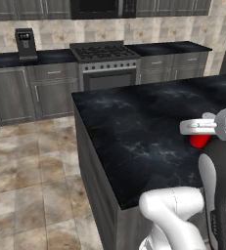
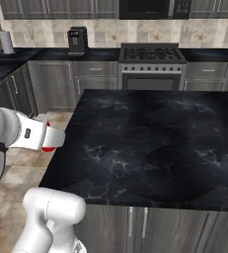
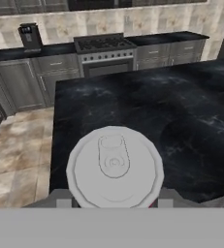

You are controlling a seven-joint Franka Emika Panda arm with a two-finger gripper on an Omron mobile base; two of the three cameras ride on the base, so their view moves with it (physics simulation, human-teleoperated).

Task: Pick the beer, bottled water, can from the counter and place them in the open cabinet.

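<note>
silvery-topped can (image 3: 114, 167) sits clamped in your claw (image 3: 114, 202), lifted over the black table (image 3: 133, 121), with a stove (image 3: 104, 48) and coffee machine (image 3: 30, 37) far beyond.

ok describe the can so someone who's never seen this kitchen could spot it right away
Find the black marble-look counter in the middle of the kitchen, facing the stove. Above its near part the robot's white arm carries the can in its hand. It is short and round, with a red body and a silvery pull-tab top, the one bright red thing here.
</note>
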